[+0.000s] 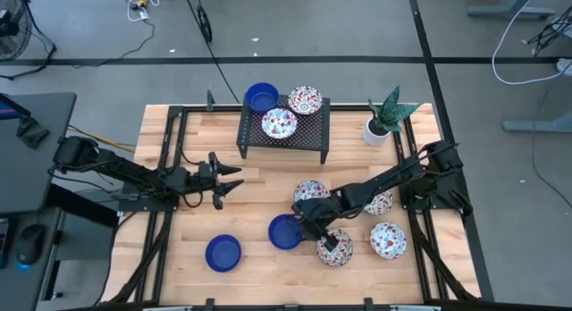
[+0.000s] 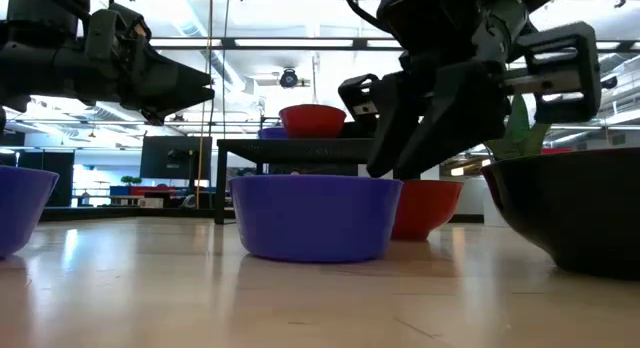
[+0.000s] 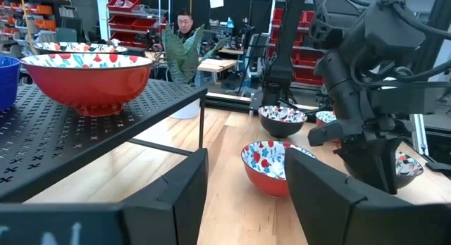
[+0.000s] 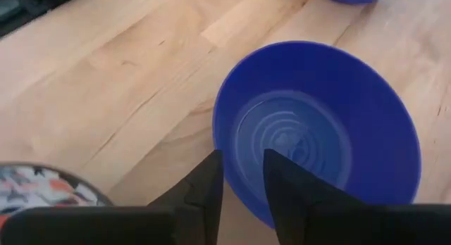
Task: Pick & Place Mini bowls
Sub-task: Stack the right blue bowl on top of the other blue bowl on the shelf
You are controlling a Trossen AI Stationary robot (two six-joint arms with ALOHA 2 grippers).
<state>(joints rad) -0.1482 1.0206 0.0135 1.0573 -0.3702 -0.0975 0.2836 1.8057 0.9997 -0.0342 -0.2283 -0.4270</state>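
A solid blue mini bowl [image 1: 284, 232] stands on the table near its middle, and my right gripper [image 1: 308, 223] is part open at its rim. A second blue bowl [image 1: 222, 252] sits toward the near left. Floral bowls rest on the table at the right: one [image 1: 310, 191] beside the right arm, one [image 1: 333, 249] nearer, two more [image 1: 388, 239] [image 1: 380, 204] farther right. A blue bowl [image 1: 260, 97] and two floral bowls [image 1: 279, 123] [image 1: 305, 100] stand on a black rack. My left gripper [image 1: 234, 181] hovers open, left of the middle. My right gripper straddles the blue bowl's rim [image 4: 243, 176] on the side toward the right arm, one finger [image 4: 296, 196] inside the bowl and the other finger [image 4: 201, 192] outside. The fingers come from above, slanting down. The bowl stands upright with its base [image 2: 312, 256] on the table.
A black perforated rack [image 1: 308, 132] stands at the far middle. A white pot with a green plant [image 1: 382, 123] is at the far right. Bare wood lies between the left gripper and the blue bowls. A person shows beyond the table in the left wrist view.
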